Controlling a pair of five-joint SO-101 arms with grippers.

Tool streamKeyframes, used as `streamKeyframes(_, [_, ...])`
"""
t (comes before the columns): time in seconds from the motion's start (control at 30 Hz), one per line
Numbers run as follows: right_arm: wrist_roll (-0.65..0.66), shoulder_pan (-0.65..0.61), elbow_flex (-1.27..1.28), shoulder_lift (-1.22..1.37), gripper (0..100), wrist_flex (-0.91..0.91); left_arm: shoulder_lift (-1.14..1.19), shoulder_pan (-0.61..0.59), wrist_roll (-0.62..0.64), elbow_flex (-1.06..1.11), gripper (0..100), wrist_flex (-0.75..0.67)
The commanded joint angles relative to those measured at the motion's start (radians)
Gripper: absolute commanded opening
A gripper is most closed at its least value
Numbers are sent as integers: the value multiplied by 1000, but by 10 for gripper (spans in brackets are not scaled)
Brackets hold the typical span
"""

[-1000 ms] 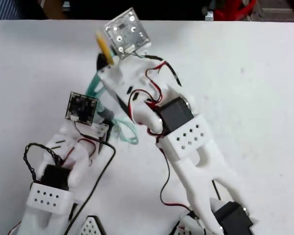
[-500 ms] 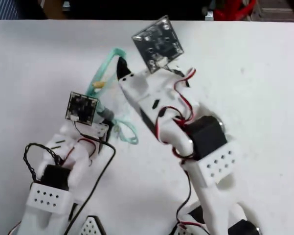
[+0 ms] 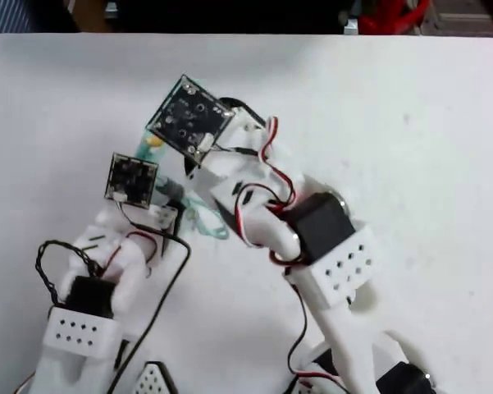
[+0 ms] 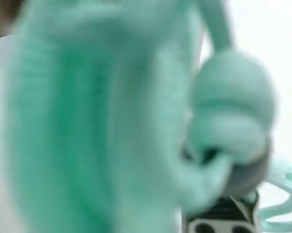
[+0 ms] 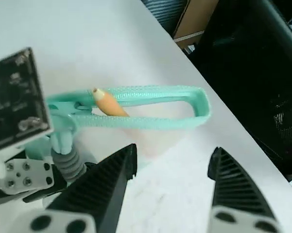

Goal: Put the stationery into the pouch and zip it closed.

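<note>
A mint-green pouch [image 5: 136,121] lies on the white table with its zippered mouth open. A yellow pencil [image 5: 108,103] pokes its tip out of that mouth. My right gripper [image 5: 174,158] hovers open just short of the pouch, nothing between its black fingers [image 5: 111,182]. My left gripper [image 5: 56,187] is shut on the pouch at its zipper end, by a grey pull [image 5: 70,164]. The left wrist view has the pouch fabric [image 4: 102,121] pressed up close. From above, the two wrist camera boards [image 3: 189,117] cover most of the pouch [image 3: 203,220].
The table's far edge [image 5: 194,53] runs close behind the pouch, with a black chair and a cardboard box beyond it. The right arm [image 3: 320,238] crosses the middle of the table, and the left arm [image 3: 98,271] sits at the near left. Red and black cables hang off both.
The right gripper carried the pencil to the pouch, let it go inside, and swung back over the pouch, open. The left arm barely moved.
</note>
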Motion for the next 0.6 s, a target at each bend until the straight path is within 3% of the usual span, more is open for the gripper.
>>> streamKeyframes(0.0, [20, -13, 43, -42, 230, -77, -16, 12, 5, -55, 157, 12])
streamKeyframes(0.17, [20, 56, 103, -214, 229, -58, -16, 79, -38, -123, 22, 95])
streamKeyframes(0.43, [29, 206, 345, -552, 170, -62, -16, 93, -12, -141, 21, 80])
streamKeyframes(0.57, [29, 272, 430, -714, 168, -58, -16, 189, -17, -195, 21, 150])
